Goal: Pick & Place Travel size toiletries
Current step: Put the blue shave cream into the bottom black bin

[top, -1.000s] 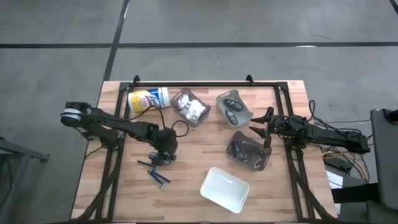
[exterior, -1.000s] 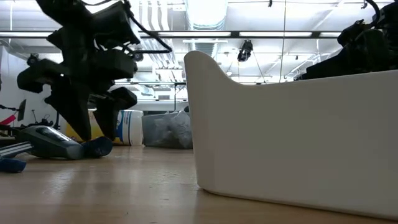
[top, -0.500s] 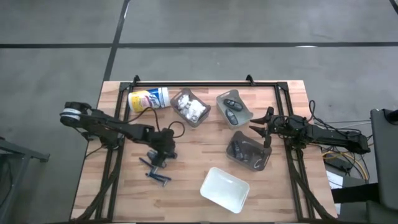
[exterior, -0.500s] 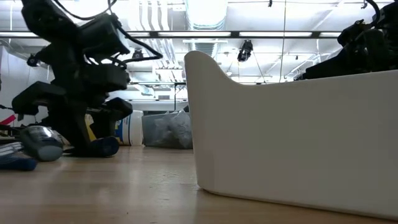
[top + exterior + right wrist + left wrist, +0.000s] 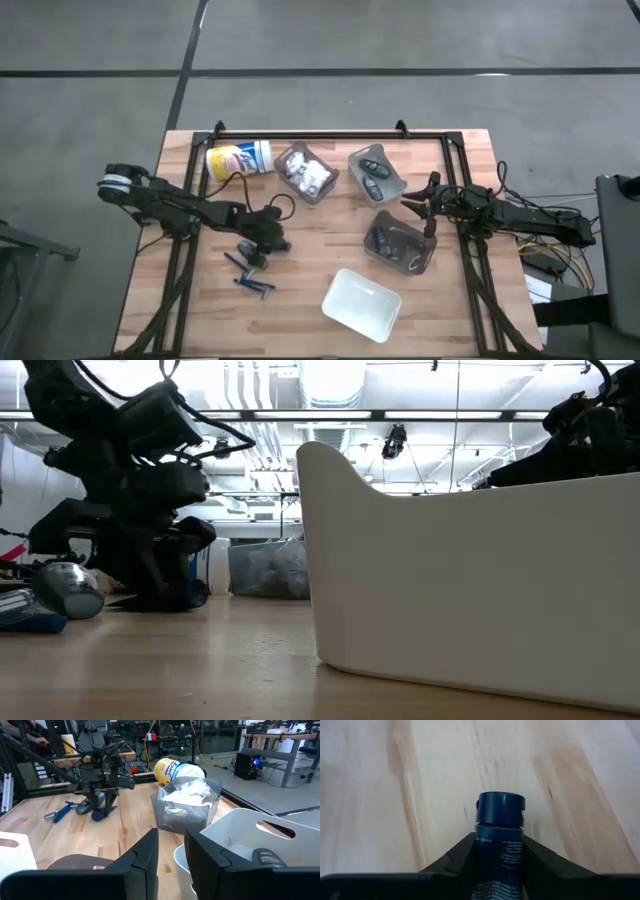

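Note:
My left gripper (image 5: 268,240) is low over the table's left middle, shut on a small dark blue bottle (image 5: 499,847) with a blue cap. Beside it, a grey-blue oblong piece (image 5: 65,588) and thin dark blue sticks (image 5: 250,285) lie flat on the wood. More toiletries fill the bins: white packets (image 5: 305,172) in one and dark pieces (image 5: 375,172) in another. My right gripper (image 5: 425,208) waits at the table's right side, between the bins, open by a narrow gap and touching nothing. My left gripper pinches the dark blue bottle by its body, just behind the cap (image 5: 500,837), one finger (image 5: 462,855) on each side. The fingers slant down from the table's left and lie along the bottle. The cap (image 5: 500,810) sticks out past the fingertips, and in the low view that end (image 5: 190,596) sits at table level.
A large white canister with a yellow label (image 5: 238,159) lies at the far left. A smoky bin (image 5: 400,243) stands at the right, and a white bin (image 5: 362,303) at the near middle fills much of the low view. Bare wood lies between the loose items and the white bin.
My left gripper has come down to the table among the loose items and shifted slightly toward the table's right, and the blue-capped bottle has slid along with it. The grey-blue piece beside it has turned about on the wood.

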Motion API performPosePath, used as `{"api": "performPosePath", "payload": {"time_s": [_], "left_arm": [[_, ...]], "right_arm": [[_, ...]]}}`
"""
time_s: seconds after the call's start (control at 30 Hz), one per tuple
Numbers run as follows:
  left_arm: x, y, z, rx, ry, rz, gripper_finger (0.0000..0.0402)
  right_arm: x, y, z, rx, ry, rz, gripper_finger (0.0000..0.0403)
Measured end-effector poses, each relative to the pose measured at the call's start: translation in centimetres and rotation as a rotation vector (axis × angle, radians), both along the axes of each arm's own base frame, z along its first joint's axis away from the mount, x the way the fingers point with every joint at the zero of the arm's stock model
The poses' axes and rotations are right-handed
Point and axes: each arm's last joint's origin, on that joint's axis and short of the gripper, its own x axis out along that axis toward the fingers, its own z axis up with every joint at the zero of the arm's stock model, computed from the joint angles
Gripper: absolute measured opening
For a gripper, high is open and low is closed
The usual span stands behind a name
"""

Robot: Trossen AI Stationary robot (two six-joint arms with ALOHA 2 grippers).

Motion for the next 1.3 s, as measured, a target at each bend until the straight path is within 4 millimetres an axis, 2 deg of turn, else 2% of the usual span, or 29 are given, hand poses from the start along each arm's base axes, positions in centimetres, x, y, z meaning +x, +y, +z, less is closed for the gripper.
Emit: {"api": "performPosePath", "payload": {"time_s": [0.2, 0.6, 1.07, 1.3], "left_arm": [[1.3, -0.2, 1.3, -0.038, -0.191, -0.012, 0.0111], [3.2, -0.4, 4.9, -0.026, -0.617, -0.06, 0.0108], [3.6, -0.4, 7.1, -0.026, -0.837, -0.067, 0.0108], [5.1, -0.6, 9.4, -0.044, -0.896, -0.11, 0.0108]], "right_arm": [[0.0, 0.0, 0.0, -0.001, 0.0, 0.0, 0.0069], [0.0, 0.0, 0.0, 0.001, -0.001, 0.0, 0.0043], [0.0, 0.0, 0.0, 0.001, -0.001, 0.0, 0.0084], [0.0, 0.0, 0.0, 0.002, -0.001, 0.0, 0.0104]]}}
